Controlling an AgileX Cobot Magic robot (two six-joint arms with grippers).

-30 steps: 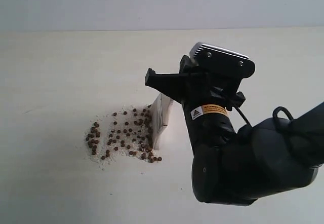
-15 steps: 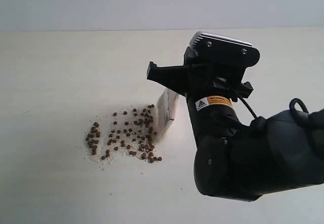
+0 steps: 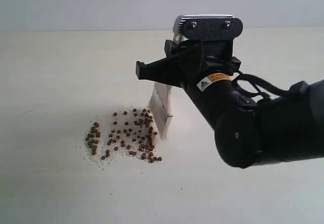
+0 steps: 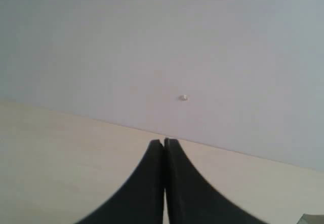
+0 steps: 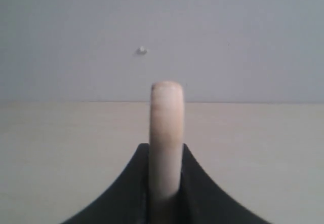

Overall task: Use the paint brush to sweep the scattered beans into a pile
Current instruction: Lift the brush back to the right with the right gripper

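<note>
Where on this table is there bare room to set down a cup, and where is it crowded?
Bare: the pale cream table left of the tiny round reddish-brown beans, back to the grey wall, and the strip in front of them. Crowded: the bean patch, the wide cream-bristled paint brush at its right edge, and the black robot arm beyond.

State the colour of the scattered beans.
Reddish-brown; the beans show best in the exterior view.
</note>
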